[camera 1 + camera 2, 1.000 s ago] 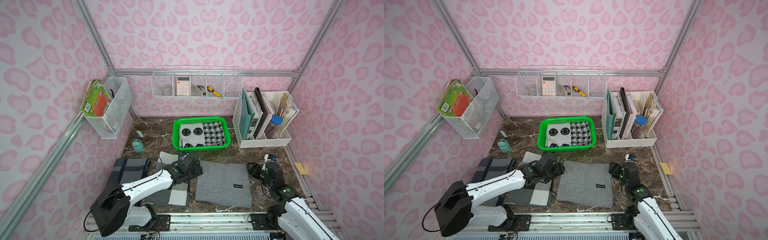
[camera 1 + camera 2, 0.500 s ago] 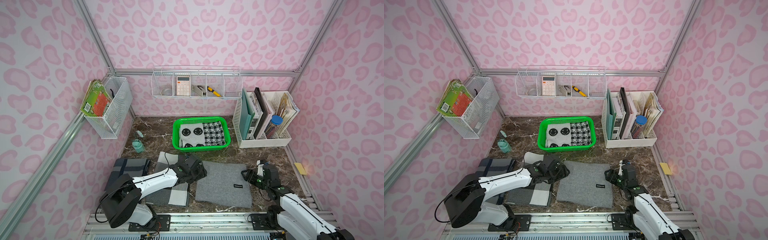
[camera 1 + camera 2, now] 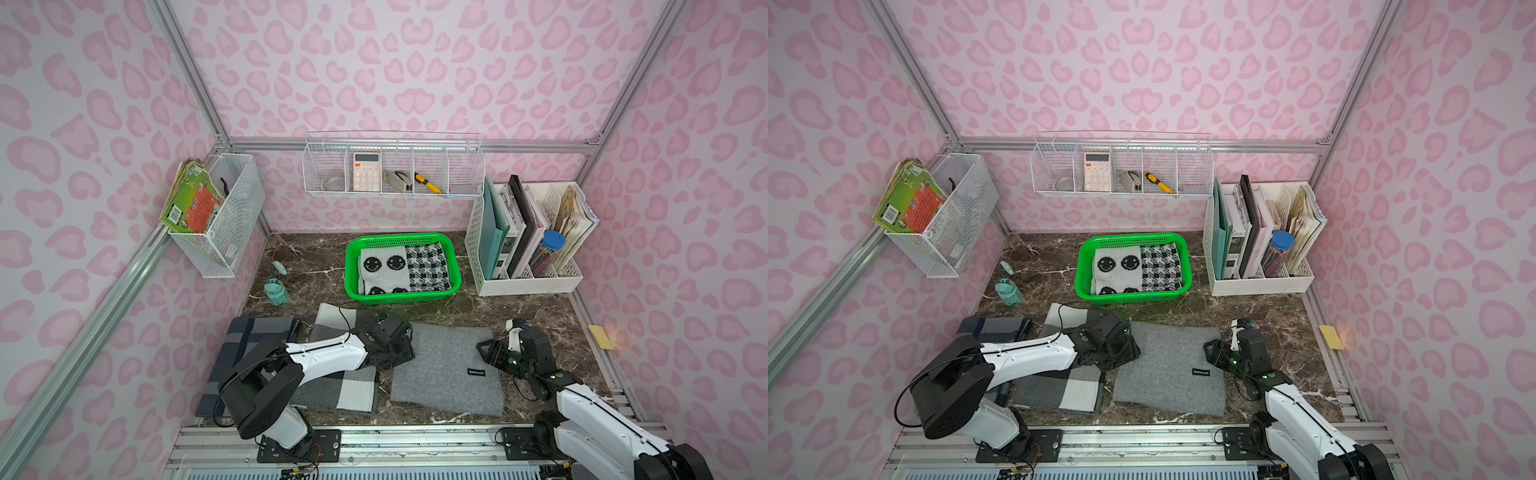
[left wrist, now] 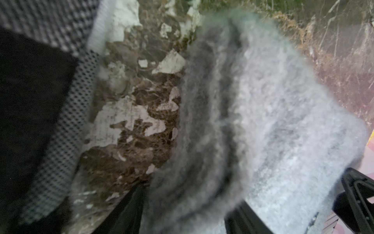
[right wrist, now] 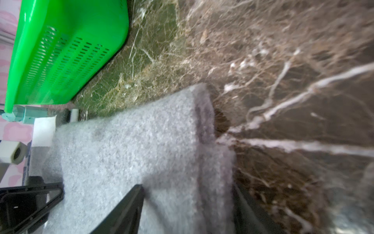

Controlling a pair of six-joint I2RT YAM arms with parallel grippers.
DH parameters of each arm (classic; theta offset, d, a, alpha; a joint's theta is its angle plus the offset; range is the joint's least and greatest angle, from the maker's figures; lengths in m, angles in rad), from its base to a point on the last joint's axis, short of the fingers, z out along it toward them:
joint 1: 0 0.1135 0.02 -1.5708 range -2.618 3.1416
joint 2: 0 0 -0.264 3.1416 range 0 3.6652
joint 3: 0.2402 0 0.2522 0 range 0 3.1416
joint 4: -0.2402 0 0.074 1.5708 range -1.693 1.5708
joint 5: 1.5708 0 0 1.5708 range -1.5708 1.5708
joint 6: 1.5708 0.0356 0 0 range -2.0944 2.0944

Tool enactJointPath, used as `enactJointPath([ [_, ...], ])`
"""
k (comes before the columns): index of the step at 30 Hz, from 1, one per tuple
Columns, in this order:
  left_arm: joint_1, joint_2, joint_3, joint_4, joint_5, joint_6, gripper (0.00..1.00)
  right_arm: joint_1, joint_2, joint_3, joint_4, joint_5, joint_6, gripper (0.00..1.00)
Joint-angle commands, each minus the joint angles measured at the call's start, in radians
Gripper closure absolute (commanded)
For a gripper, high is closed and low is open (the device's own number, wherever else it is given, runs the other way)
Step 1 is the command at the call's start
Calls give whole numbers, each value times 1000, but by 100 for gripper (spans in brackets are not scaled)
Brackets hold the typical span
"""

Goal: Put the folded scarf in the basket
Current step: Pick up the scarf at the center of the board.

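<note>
The folded scarf (image 3: pixel 446 370) (image 3: pixel 1171 365) is grey and fuzzy and lies flat on the marble table in front of the green basket (image 3: pixel 399 239) (image 3: pixel 1133 237). My left gripper (image 3: pixel 401 355) (image 4: pixel 188 198) is at the scarf's left edge. The thick folded edge (image 4: pixel 273 121) fills the gap between its fingers. My right gripper (image 3: pixel 484 351) (image 5: pixel 187 188) is at the right edge, with one finger pressing on top of the scarf (image 5: pixel 131 152) and the other at its side. The basket (image 5: pixel 60 50) holds a black-and-white smiley scarf (image 3: pixel 401 270).
A grey-and-white checked scarf (image 3: pixel 340 386) and a dark plaid one (image 3: pixel 249 340) lie under my left arm. A teal bottle (image 3: pixel 276 293) stands at the left and a white file organizer (image 3: pixel 528 282) at the back right. Wire baskets (image 3: pixel 392 166) (image 3: pixel 224 216) hang on the walls.
Both grippers have come down and inward onto the grey scarf's opposite edges, and their jaws have narrowed around the fabric. The scarf still lies flat.
</note>
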Motion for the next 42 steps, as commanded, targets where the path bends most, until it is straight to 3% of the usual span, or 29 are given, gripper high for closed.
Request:
enactJointPath([
  [1,-2,17,10,-10,-5,-5,45,35,26,12,-15,47,22,42],
  [2,-3,19,10,-9,-8,-6,57,39,32,16,-12,48,25,49],
  [5,-5,-16,-28,37,-21,-11,95,40,24,32,-16,46,20,96],
  [6,-4,-36,-41,46,-29,-10,100,41,9,40,-18,37,8,100],
  [16,-7,-252,-95,82,-57,79,100,95,-313,1,64,-1,18,100],
  [21,1,-336,-35,-26,-134,162,100,123,-313,79,33,27,6,100],
  [28,67,-385,81,-133,-198,290,100,198,-87,312,60,113,-87,100],
  [32,156,-396,149,-167,-224,363,100,226,105,506,49,155,-177,100],
  [42,401,-261,378,-179,-82,447,100,232,544,986,-19,255,-331,100],
])
